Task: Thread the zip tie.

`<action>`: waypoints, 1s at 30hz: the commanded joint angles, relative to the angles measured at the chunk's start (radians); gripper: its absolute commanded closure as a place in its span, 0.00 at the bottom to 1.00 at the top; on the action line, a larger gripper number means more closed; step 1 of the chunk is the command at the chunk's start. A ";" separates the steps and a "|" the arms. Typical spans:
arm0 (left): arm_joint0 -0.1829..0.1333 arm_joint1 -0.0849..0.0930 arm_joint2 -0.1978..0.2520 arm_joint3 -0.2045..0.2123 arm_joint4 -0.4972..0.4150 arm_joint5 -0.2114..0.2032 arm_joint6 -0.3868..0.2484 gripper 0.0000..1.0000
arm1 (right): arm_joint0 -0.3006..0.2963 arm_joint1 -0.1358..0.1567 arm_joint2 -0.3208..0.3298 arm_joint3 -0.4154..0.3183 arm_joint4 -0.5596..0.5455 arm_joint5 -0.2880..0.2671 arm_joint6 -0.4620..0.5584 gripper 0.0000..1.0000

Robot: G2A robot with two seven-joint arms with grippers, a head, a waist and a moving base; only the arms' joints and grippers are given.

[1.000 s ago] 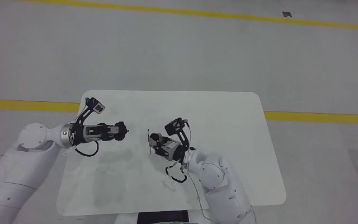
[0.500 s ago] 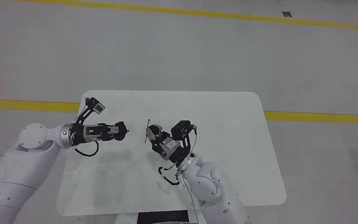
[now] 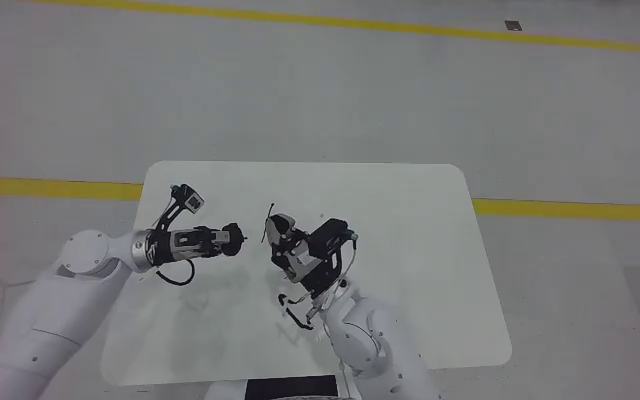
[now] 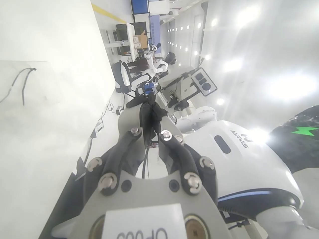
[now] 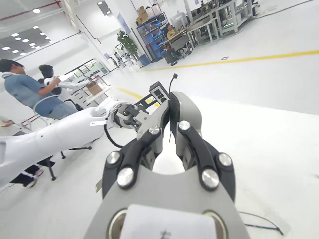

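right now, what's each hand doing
Left hand: closed; whether it pinches anything cannot be told.
Right hand: closed on the zip tie, whose head sticks out past the fingertips.

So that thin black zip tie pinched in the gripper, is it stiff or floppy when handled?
Probably springy, not limp: the zip tie stands up unsupported above the shut right gripper. Likely very light, being so thin. A second zip tie lies curved on the table, so it probably bends easily.
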 commanded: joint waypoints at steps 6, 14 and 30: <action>-0.032 -0.028 0.031 0.033 -0.002 0.000 0.042 1.00 | -0.026 0.004 -0.010 0.014 -0.070 0.085 -0.144 1.00; -0.037 -0.044 0.052 0.047 0.011 0.000 0.062 1.00 | -0.042 0.004 -0.010 0.022 -0.090 0.136 -0.232 1.00; -0.001 -0.066 0.065 -0.019 -0.017 0.000 0.162 1.00 | -0.042 0.004 -0.010 0.022 -0.090 0.136 -0.232 1.00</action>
